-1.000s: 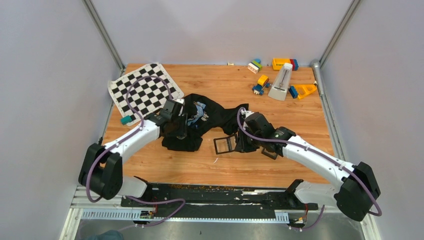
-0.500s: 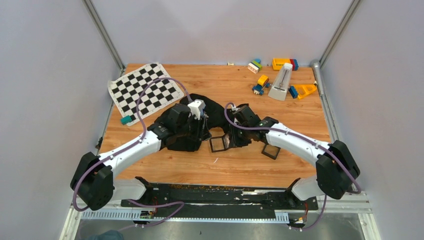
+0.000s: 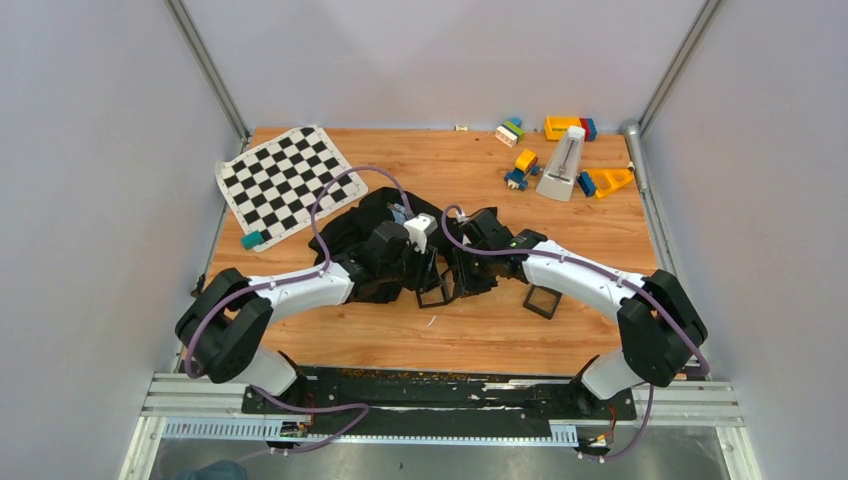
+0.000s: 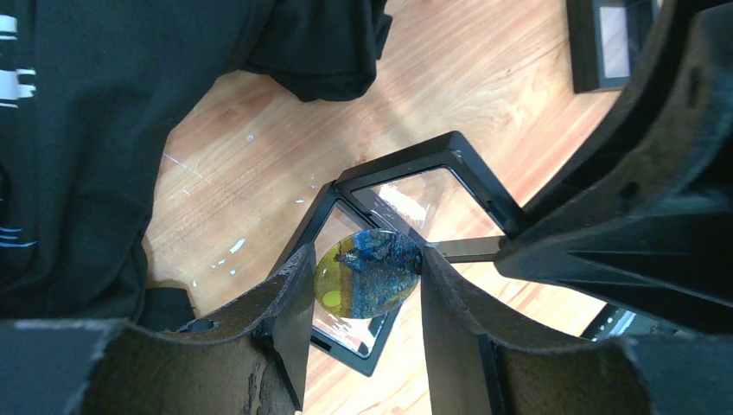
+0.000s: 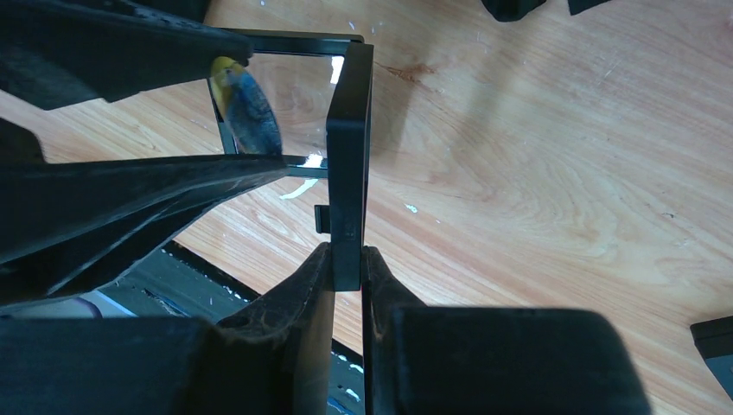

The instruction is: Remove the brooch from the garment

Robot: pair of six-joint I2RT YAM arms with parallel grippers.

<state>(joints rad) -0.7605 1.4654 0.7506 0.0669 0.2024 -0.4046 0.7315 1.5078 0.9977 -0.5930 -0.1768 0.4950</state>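
Note:
My left gripper point(image 4: 366, 261) is shut on the brooch point(image 4: 370, 272), a small round disc with a blue and yellow picture, held edge to edge between the fingers. The brooch point(image 5: 245, 105) hangs just in front of an open black square frame point(image 4: 449, 151), above the wooden table. My right gripper point(image 5: 347, 255) is shut on one edge of that frame point(image 5: 349, 130) and holds it upright. In the top view both grippers meet at the frame point(image 3: 434, 291) at the table's middle. The garment point(image 3: 352, 228), a black T-shirt, lies crumpled just left of them, its cloth point(image 4: 104, 130) apart from the brooch.
A second black frame point(image 3: 541, 301) lies flat to the right of the grippers. A chequered mat point(image 3: 285, 180) and a teal block point(image 3: 251, 240) are at the back left. Toy blocks and a white metronome point(image 3: 562, 165) stand at the back right.
My left arm has swung right, off the garment, carrying the brooch to the frame. My right arm has brought the frame only slightly left toward it.

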